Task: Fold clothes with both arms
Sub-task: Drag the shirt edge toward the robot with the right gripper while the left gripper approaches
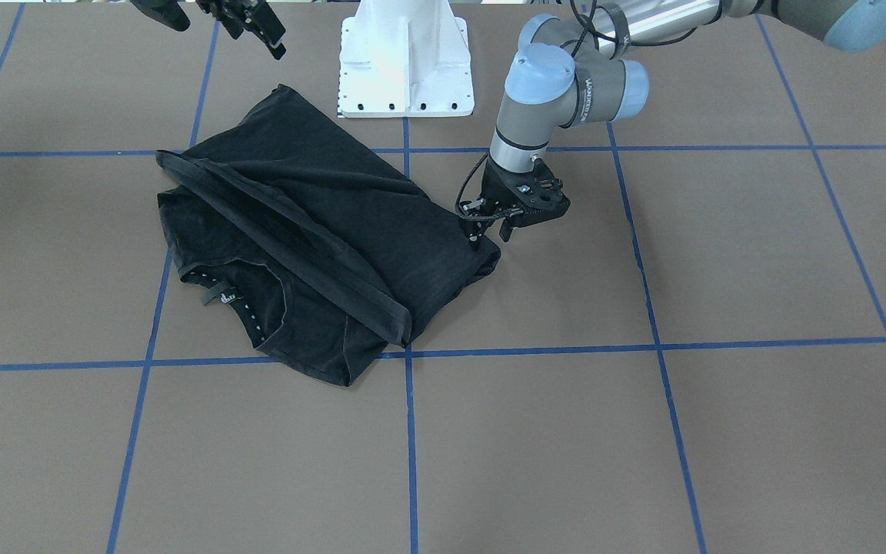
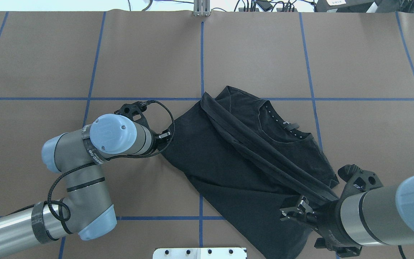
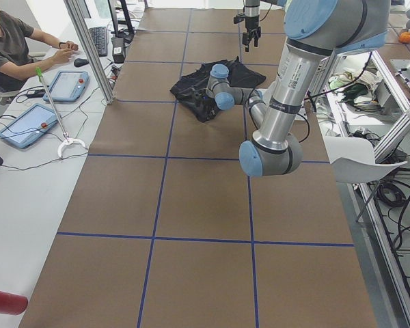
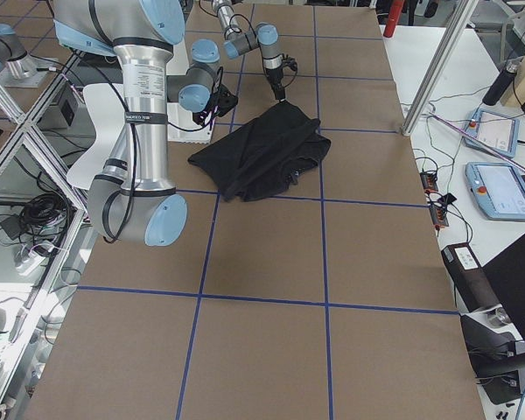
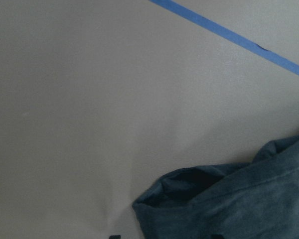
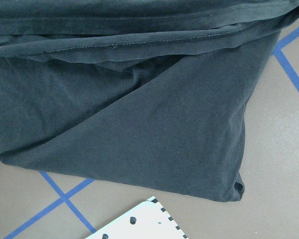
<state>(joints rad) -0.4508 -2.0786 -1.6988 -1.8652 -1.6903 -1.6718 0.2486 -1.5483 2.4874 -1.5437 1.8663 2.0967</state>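
Note:
The black T-shirt (image 1: 312,231) lies crumpled and partly folded on the brown table, its collar (image 2: 282,126) with a neck label facing up. Its logo print is hidden. My left gripper (image 1: 489,235) is low at the shirt's corner. In the left wrist view its two fingertips show far apart at the bottom edge, and the shirt corner (image 5: 189,194) lies between them, not gripped. My right gripper (image 1: 254,38) is open and empty, raised above the shirt's edge near the base; it also shows in the overhead view (image 2: 293,212). The right wrist view shows shirt folds (image 6: 139,114), the taped table and a corner of the white base.
The white pedestal base (image 1: 404,61) stands just behind the shirt. Blue tape lines (image 1: 410,431) grid the table. An operator (image 3: 14,48) sits at a side desk with tablets (image 3: 27,123). A metal post (image 3: 89,48) stands at the table's edge.

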